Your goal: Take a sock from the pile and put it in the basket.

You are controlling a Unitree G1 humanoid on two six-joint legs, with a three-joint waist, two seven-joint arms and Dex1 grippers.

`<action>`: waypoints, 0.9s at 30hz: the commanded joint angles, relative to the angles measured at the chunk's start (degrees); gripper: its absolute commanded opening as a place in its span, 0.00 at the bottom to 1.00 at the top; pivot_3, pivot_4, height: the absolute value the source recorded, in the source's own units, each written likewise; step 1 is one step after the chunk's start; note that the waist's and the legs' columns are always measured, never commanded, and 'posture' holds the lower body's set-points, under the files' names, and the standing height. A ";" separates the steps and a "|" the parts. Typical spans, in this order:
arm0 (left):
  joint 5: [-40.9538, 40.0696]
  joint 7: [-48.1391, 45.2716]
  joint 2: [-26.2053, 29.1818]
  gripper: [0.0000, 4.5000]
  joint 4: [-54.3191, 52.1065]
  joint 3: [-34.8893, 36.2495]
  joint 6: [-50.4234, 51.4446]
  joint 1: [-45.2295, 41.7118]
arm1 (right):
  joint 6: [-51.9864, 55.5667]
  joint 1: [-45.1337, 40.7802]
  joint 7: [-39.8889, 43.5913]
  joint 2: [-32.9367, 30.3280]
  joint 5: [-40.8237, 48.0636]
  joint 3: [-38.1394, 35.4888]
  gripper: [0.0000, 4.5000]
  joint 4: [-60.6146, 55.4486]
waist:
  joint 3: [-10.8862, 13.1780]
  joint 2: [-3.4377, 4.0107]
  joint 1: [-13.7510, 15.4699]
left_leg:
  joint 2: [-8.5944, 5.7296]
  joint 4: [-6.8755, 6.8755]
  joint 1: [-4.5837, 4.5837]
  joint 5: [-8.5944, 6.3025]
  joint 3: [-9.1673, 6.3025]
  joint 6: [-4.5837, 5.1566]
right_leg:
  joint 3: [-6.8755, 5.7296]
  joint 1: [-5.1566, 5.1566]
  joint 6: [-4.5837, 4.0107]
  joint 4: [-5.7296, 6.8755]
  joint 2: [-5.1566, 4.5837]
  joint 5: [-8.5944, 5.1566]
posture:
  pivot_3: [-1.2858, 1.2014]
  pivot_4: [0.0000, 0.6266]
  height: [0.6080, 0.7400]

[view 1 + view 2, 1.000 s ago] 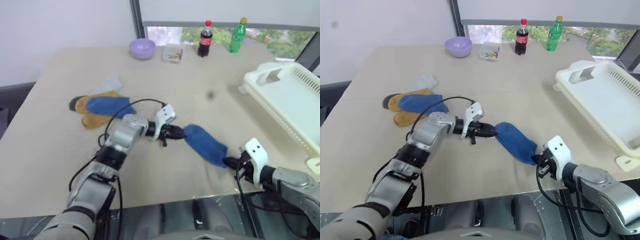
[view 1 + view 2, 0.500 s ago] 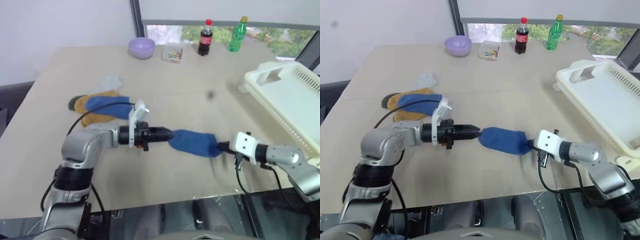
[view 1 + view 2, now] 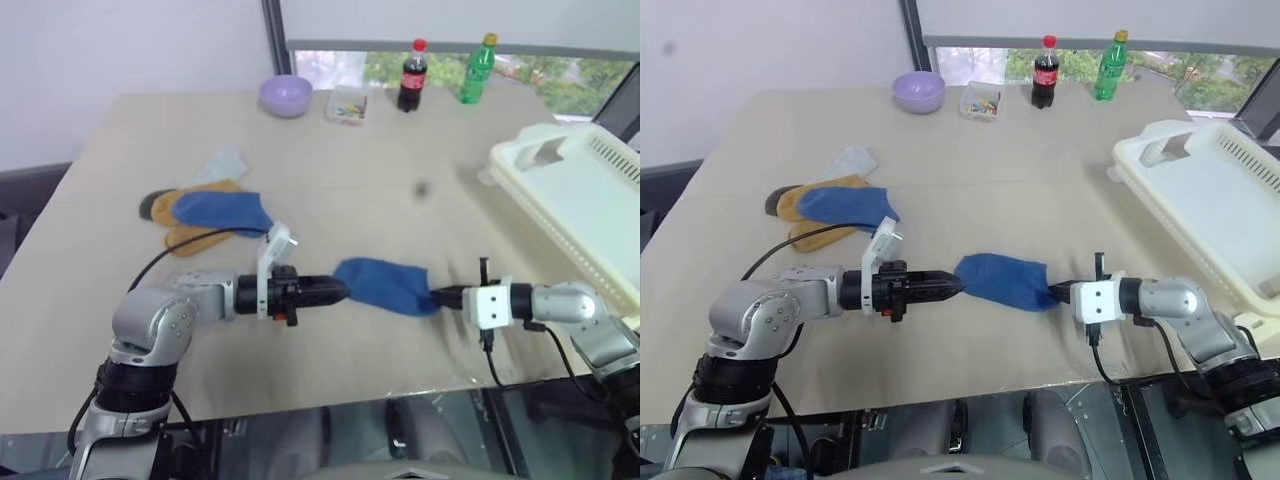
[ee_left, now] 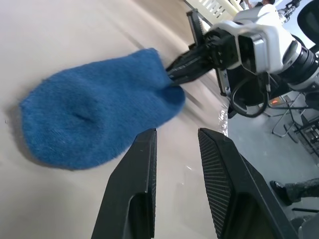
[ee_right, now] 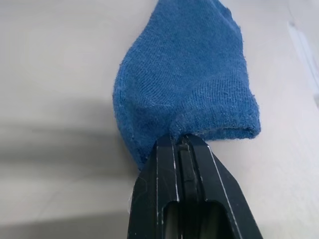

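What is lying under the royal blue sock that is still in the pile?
Under that blue sock lie two mustard yellow socks, one with a dark toe sticking out. A pale grey sock lies beside them. How far the yellow socks reach beneath is covered.

I see a beige table [image 3: 400, 160]. At left lies the sock pile [image 3: 205, 205]; a blue sock [image 3: 385, 285] at centre; the white basket [image 3: 580, 200] at right; lilac bowl [image 3: 285, 96], small box [image 3: 346, 104], cola bottle [image 3: 411, 75] and green bottle [image 3: 476, 70] along the top.
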 commanded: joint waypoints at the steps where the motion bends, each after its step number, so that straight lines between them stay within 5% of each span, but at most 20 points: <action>1: -0.99 0.76 -0.59 0.31 1.48 1.57 -2.00 -2.57 | -7.43 -1.49 2.01 -0.52 -0.58 0.39 0.01 1.47 | 0.00 0.00 0.06 | 0.00 0.00 0.00 0.00 0.00 0.00 | 0.00 0.00 -0.01 0.00 0.00 0.01 | 0.52 0.24 1.00; 10: 0.14 4.76 -6.93 0.31 12.36 3.50 -8.00 -10.30 | -10.88 -1.41 6.77 0.42 4.26 0.88 0.01 1.71 | 0.00 0.00 0.24 | -0.03 0.03 0.00 0.01 0.00 0.00 | 0.00 0.03 -0.14 0.00 -0.03 0.10 | 0.52 0.24 1.00; 21: 15.82 -0.22 -6.89 0.31 22.54 -16.79 -17.65 -8.26 | -13.89 -4.78 6.21 2.05 2.70 0.87 0.01 6.76 | -0.01 0.05 0.20 | -0.04 0.04 0.03 0.01 0.10 -0.01 | 0.08 0.03 -0.20 0.00 -0.01 0.13 | 0.52 0.24 1.00; 27: 8.85 -4.55 -4.35 0.31 18.84 -11.93 -11.08 -6.04 | -14.80 -4.46 3.57 1.25 0.68 -1.01 0.01 7.97 | -0.04 0.08 0.16 | -0.04 0.08 0.10 0.01 0.13 0.00 | 0.11 0.08 -0.19 0.06 -0.02 0.13 | 0.52 0.24 1.00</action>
